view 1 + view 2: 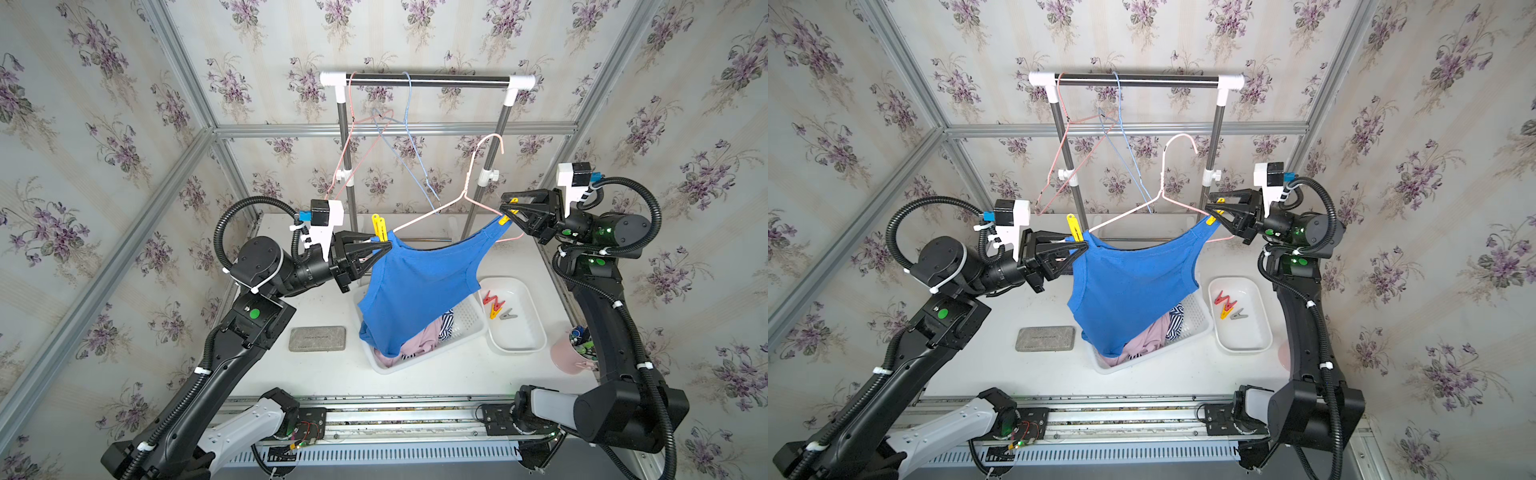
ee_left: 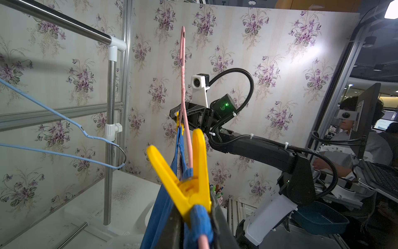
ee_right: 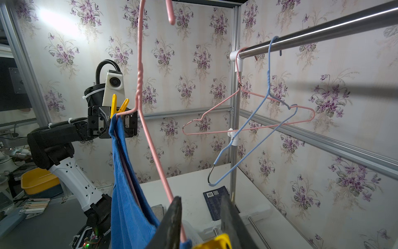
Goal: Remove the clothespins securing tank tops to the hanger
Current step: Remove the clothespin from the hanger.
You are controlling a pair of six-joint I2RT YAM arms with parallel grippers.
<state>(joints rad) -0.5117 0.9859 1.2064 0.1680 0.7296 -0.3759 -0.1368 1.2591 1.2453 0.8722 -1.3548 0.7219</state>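
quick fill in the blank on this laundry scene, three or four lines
The top clipped to the pink hanger is ___.
The clothespin between the right fingers is ___.
The white tray holds ___ clothespins.
From the rail hang ___ bare hangers.
Missing: blue; yellow; four; two.

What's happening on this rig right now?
The pink hanger is off the rail, up between the two arms, with the blue tank top pinned to it. The left tool is shut on the hanger's end beside one yellow clothespin. The right tool has its jaws around the other yellow clothespin; whether they squeeze it yet is unclear. Four clothespins lie in the white tray; the pink top and striped top sit in the basket.
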